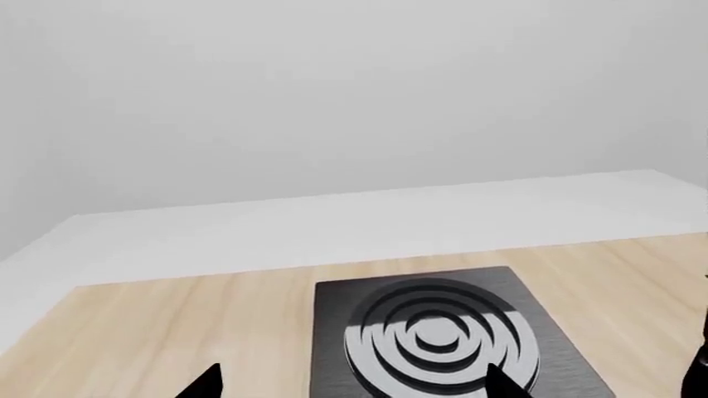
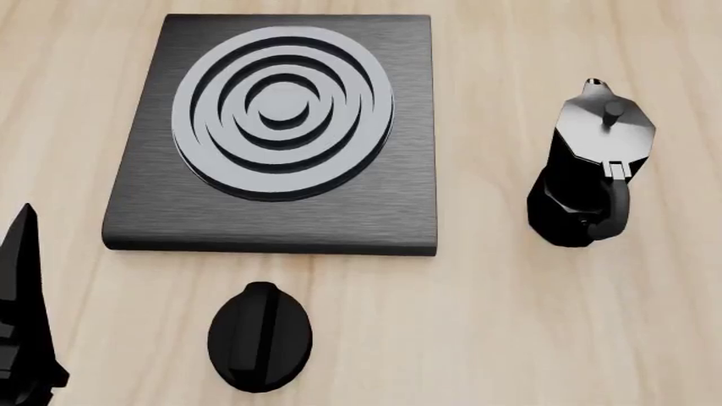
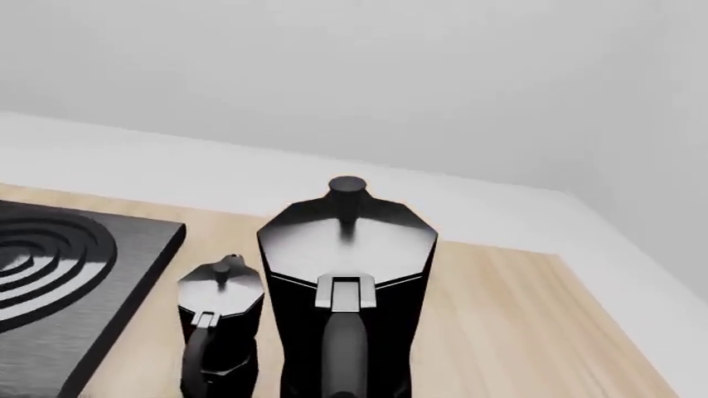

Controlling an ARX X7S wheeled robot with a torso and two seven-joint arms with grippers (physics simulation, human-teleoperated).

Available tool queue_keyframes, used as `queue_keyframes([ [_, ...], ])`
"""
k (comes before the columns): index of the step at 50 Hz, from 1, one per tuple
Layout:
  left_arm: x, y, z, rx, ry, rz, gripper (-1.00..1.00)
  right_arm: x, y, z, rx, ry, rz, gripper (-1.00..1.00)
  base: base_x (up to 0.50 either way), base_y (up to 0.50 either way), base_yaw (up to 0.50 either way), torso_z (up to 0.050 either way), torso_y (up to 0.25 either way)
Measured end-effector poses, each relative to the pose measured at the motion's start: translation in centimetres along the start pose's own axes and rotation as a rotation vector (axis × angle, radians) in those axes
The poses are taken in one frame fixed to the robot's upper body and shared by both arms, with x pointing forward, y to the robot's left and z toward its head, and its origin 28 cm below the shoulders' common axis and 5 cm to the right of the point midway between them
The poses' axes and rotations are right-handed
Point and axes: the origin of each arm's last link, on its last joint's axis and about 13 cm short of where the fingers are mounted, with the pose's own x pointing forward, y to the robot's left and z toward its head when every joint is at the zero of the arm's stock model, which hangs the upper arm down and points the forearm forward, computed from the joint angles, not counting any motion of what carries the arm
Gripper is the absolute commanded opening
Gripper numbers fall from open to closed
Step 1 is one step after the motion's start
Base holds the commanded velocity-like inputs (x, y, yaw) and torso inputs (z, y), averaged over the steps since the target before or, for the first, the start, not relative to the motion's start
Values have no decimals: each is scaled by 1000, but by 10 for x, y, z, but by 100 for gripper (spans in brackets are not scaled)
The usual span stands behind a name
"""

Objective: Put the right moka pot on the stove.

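Observation:
The right moka pot (image 3: pixel 346 274) is black and faceted with a grey-sheen lid. It fills the right wrist view, with its handle toward the camera, and is outside the head view. My right gripper (image 3: pixel 345 391) sits at that handle. No fingertip shows out to the sides, so it looks shut on the handle. The stove (image 2: pixel 270 127) is a dark slab with silver rings. It also shows in the right wrist view (image 3: pixel 55 274) and in the left wrist view (image 1: pixel 443 332). My left gripper (image 1: pixel 354 388) is open and empty, just short of the stove.
The other moka pot (image 2: pixel 587 178) stands on the wooden table just right of the stove, and shows small in the right wrist view (image 3: pixel 221 323). A black oval knob (image 2: pixel 259 337) lies in front of the stove. A left finger (image 2: pixel 23 321) shows at the lower left.

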Motion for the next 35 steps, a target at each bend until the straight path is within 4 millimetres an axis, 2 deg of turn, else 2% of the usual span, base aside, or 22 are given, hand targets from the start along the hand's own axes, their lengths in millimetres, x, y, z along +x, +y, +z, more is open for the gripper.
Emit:
queue_keyframes([
  [16, 0, 0, 0, 0, 1, -3, 100, -16, 18, 10, -25, -39, 92, -100, 0, 0, 0, 1, 1],
  [35, 0, 0, 0, -2, -1, -7, 100, -22, 38, 21, -34, -56, 194, -100, 0, 0, 0, 0, 1],
])
